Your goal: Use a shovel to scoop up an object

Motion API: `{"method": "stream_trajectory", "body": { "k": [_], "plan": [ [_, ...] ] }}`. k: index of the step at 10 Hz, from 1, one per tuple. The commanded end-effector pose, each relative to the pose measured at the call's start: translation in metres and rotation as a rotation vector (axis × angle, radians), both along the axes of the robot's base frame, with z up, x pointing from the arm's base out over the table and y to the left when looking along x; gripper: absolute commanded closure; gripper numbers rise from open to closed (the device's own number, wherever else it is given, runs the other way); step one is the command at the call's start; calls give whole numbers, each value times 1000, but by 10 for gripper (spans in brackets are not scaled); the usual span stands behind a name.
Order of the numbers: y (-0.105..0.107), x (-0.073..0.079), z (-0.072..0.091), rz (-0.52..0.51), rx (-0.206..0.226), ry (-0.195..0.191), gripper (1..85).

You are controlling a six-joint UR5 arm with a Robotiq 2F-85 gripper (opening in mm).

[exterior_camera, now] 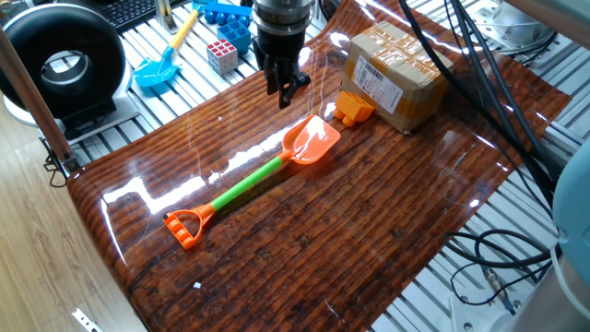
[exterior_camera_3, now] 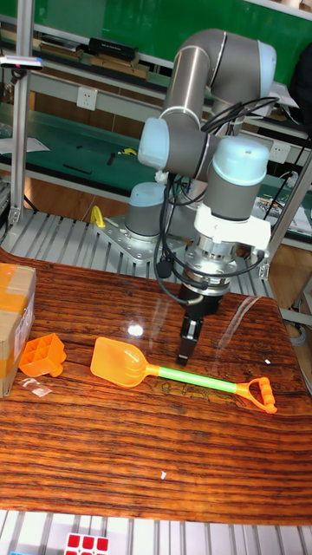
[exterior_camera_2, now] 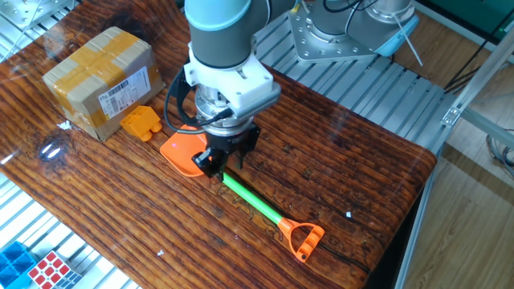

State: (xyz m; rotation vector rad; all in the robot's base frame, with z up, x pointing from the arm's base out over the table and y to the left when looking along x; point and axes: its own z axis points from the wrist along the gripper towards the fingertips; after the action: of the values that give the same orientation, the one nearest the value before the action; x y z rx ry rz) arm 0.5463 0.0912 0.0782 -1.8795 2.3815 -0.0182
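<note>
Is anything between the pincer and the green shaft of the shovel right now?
Nothing visible. The pincer hangs above the shovel near where blade meets shaft, with only open air below. The brick and cardboard box sit off beyond the blade.

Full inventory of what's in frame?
shovel: 1, orange blade, green shaft, flat mid-table
brick: 1, orange, against the box, apart from the blade
box: 1, brown cardboard, far table edge
table: 1, dark wood grain
blue shovel: 1, blue with yellow shaft, off the table
puzzle cube: 1, multicoloured, off the table
gripper: 1, black, above the shaft, holding nothing
</note>
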Motion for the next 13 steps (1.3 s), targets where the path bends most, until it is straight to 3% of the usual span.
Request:
{"method": "stream_trajectory", "body": {
  "k": [1, 8, 11, 13],
  "plan": [
    [-7, -5, 1, -15, 4, 3, 410],
    [-20, -7, 4, -33, -8, 13, 417],
    [-28, -11, 3, -12, -39, 29, 400],
    [-19, -15, 3, 13, -6, 43, 323]
  ]
}}
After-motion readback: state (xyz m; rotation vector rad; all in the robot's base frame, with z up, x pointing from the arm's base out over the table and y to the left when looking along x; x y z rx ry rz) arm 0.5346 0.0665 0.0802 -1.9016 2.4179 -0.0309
